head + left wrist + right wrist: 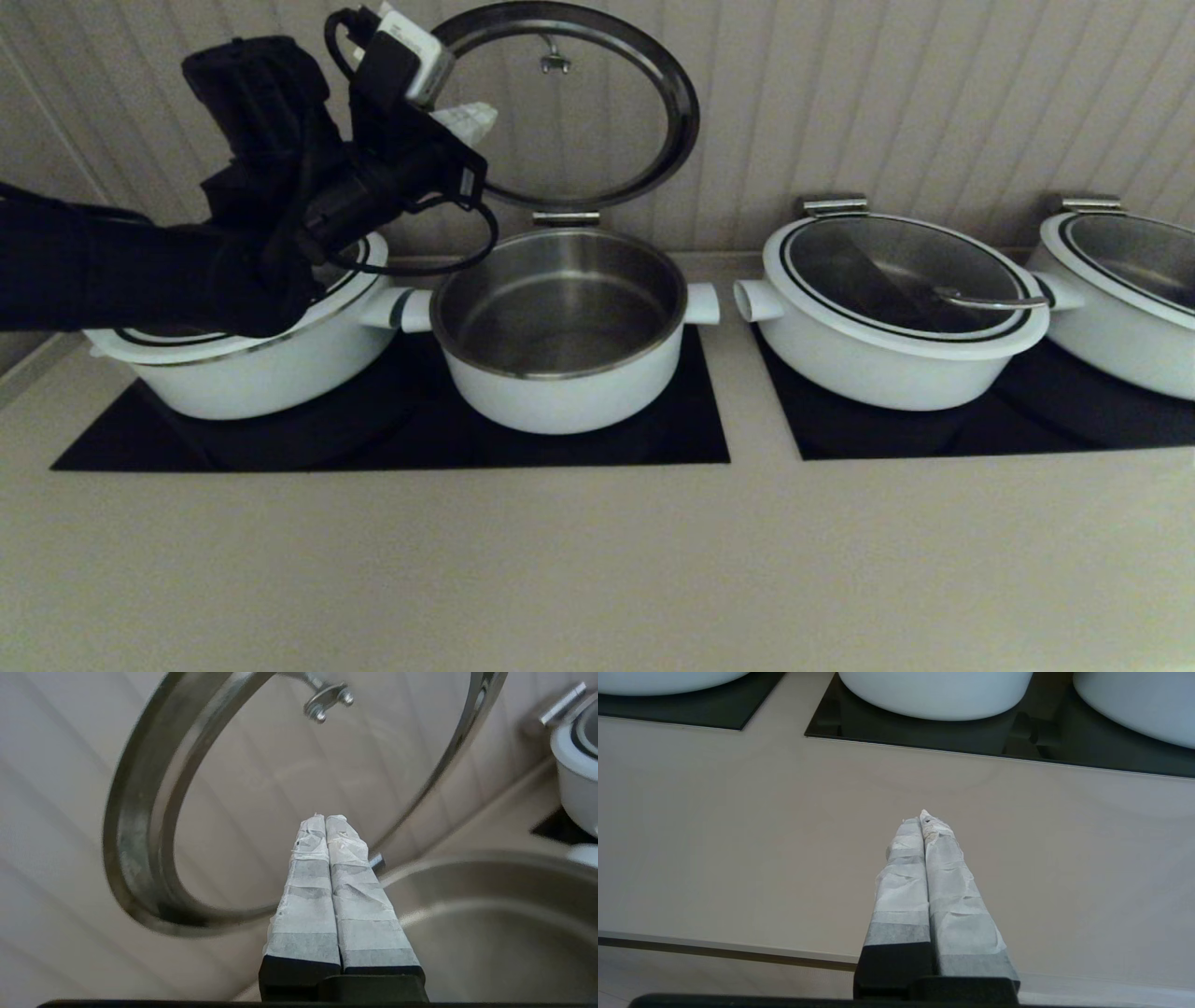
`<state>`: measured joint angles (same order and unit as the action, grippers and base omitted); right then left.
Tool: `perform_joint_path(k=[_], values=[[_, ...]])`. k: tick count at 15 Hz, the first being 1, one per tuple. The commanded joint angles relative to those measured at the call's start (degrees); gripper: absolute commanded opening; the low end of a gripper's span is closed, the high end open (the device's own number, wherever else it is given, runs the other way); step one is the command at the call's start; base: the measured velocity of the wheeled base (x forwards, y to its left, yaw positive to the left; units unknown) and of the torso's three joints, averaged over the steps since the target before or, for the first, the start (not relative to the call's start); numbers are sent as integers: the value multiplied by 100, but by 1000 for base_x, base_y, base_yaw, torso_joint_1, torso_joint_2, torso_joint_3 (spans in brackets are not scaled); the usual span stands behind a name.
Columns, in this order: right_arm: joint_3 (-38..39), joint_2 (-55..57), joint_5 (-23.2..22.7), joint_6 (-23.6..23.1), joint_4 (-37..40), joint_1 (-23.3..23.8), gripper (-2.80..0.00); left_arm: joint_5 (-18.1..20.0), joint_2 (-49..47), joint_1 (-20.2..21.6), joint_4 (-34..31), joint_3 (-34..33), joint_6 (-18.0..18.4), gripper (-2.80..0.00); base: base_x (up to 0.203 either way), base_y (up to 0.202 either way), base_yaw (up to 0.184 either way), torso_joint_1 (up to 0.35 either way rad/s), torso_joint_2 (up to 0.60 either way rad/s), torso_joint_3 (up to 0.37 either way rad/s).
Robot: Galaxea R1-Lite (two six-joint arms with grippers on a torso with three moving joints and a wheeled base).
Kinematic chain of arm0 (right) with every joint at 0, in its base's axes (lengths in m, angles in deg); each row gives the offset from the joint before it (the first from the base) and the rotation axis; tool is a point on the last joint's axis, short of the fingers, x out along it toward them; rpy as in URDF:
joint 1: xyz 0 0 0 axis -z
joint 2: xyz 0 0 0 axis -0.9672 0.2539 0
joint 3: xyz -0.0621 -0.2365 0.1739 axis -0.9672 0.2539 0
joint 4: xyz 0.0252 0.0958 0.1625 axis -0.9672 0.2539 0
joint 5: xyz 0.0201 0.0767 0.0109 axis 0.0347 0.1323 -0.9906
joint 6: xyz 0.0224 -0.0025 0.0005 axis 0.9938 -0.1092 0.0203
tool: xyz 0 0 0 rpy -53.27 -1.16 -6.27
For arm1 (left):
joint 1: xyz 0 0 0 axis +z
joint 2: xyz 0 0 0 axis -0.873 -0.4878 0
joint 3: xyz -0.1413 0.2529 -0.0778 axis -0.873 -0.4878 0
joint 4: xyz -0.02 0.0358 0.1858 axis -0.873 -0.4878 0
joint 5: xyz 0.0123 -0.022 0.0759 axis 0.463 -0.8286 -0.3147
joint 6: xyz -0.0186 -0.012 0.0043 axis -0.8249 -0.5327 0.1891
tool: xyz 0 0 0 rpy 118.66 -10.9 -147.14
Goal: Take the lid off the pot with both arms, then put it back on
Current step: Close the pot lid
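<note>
Left gripper (325, 817) is up high beside the lid (569, 103), and those taped fingers (306, 896) are pressed flat together, no gap at all, nothing caught between them. In the left wrist view the tips sit in front of the glass, near the lower part of the steel rim; whether they actually touch the glass cannot be told.

The lid stands almost upright on its edge behind the pot (560, 327), its underside facing out toward the robot, its lowest point down at the steel hinge bracket (566, 218) on the pot's back rim. The handle's fixing plate (555, 62) shows through the glass near the top. So the round face is close to vertical, leaning back toward the panelled wall (887, 103).

The pot itself sits open on the black cooktop (392, 439), steel inside on show, stubby handles out to either side, between a wider pan (252, 364) under the left arm and a covered pan (896, 317) on the next hob.

Right gripper (923, 817) is away from it all, low over the beige counter (738, 835), fingers clamped together on nothing.
</note>
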<state>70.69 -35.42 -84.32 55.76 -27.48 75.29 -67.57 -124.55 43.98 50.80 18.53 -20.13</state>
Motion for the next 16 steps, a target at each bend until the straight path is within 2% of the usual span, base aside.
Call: perform_joint_path(k=[1, 3, 6, 11, 13, 16], values=[[0, 9, -6, -7, -1, 0, -280, 5, 300, 113, -357, 62, 20, -280, 0, 0, 0, 0, 0, 0], [0, 9, -6, -7, -1, 0, -280, 43, 306, 209, -593, 318, 24, -280, 0, 0, 0, 0, 0, 0], [0, 9, -6, -7, -1, 0, -280, 320, 173, 376, -986, 1034, 28, -280, 0, 0, 0, 0, 0, 0], [0, 9, -6, -7, -1, 0, -280, 401, -353, 579, -1995, 2870, 59, -280, 0, 0, 0, 0, 0, 0], [0, 9, -6, -7, -1, 0, -280, 625, -516, 743, -2317, 2974, 159, -280, 0, 0, 0, 0, 0, 0], [0, 9, -6, -7, -1, 0, -280, 664, -638, 897, -2316, 2957, 231, -280, 0, 0, 0, 0, 0, 0]])
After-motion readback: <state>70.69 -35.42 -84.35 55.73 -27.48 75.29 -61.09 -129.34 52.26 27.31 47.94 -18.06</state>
